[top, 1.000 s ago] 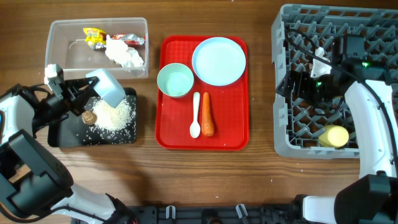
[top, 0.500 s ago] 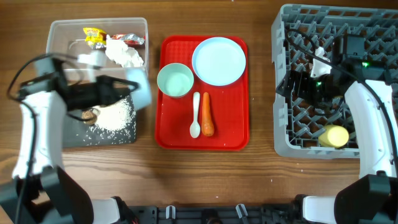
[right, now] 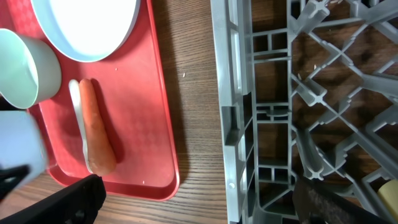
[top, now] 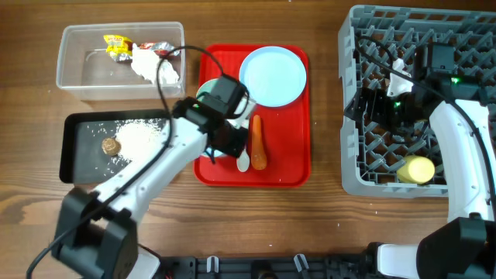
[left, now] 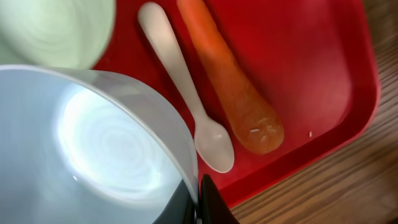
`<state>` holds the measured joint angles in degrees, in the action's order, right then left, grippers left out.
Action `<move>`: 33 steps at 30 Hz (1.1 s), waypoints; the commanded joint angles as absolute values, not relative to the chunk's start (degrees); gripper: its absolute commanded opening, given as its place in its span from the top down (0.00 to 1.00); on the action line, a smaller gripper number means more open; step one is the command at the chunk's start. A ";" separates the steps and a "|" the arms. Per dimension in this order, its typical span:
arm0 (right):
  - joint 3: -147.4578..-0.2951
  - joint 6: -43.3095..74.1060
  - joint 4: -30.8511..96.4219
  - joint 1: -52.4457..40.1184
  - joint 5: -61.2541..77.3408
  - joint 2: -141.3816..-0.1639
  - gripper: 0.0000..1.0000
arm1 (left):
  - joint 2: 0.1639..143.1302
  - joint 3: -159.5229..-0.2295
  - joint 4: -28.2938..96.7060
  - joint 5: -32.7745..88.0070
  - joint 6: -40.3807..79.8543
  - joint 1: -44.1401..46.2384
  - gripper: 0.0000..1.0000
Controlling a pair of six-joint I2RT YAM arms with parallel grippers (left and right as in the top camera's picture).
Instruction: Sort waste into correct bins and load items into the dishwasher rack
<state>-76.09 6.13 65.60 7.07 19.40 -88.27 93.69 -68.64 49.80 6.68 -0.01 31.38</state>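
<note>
- The left arm reaches from the near-left corner of the table diagonally across to the red tray, its wrist bent so the left gripper hangs over the tray's left half.
- The left gripper is clamped on the rim of a pale blue-green bowl. One dark finger shows against the outside of the wall, and the bowl fills the near side of the wrist view.
- A second bowl sits on the tray just beyond the held one.
- A white spoon and an orange carrot lie side by side on the tray, beside the gripper.
- The round plate rests at the tray's far right corner.
- The right arm rises along the right edge and bends inward over the grey dishwasher rack. The right gripper hovers there with its fingers spread wide and nothing between them.
- A yellow cup lies in the rack's near part.
- The clear tub holds wrappers and tissue.
- The black bin holds rice grains and a brown lump.
</note>
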 commanded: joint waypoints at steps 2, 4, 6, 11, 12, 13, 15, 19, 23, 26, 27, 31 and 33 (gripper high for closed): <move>-76.05 5.96 65.56 7.09 19.05 -88.07 0.00 | 98.63 -69.01 49.65 5.26 0.75 32.80 0.91; -76.05 5.96 65.56 7.09 19.05 -88.07 0.00 | 99.98 -69.01 49.65 5.28 0.75 32.80 0.85; -76.05 5.93 65.54 7.09 19.05 -88.07 0.00 | 100.20 -69.01 49.65 5.26 0.73 32.80 0.69; -76.07 2.96 65.23 6.61 24.82 -88.05 0.01 | 99.31 -71.20 51.37 5.23 5.23 31.92 0.53; -76.18 2.96 65.08 6.02 25.52 -88.05 0.01 | 98.45 -73.34 52.97 5.26 6.92 31.11 0.50; -76.18 3.01 64.75 4.62 25.56 -88.05 0.01 | 96.92 -76.73 55.00 5.30 7.99 29.85 0.47; -76.18 3.44 63.31 1.72 25.56 -88.05 0.01 | 94.56 -81.01 56.64 5.48 7.97 28.95 0.34; -76.18 8.34 59.42 -2.39 21.26 -88.05 0.00 | 92.77 -82.19 52.93 6.85 8.01 31.03 0.28; -76.16 9.41 60.18 -1.08 18.79 -88.07 0.00 | 99.44 -82.13 47.72 7.14 16.88 35.14 0.37; -76.16 9.32 62.28 -1.10 17.32 -88.07 0.00 | 108.29 -82.13 46.96 5.19 22.04 37.04 0.40; -76.16 9.37 62.48 -1.10 17.32 -88.07 0.01 | 110.17 -82.13 47.00 5.26 23.42 37.08 0.39; -76.16 9.37 62.83 -1.10 17.30 -88.07 0.01 | 115.07 -82.13 47.57 5.72 27.49 37.43 0.39; -76.16 9.37 62.37 -1.10 17.30 -88.07 0.00 | 115.15 -82.08 47.57 5.72 27.49 38.22 0.39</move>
<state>-76.09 8.95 62.70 -1.19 17.98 -88.27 114.85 -81.82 47.51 5.82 25.06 37.08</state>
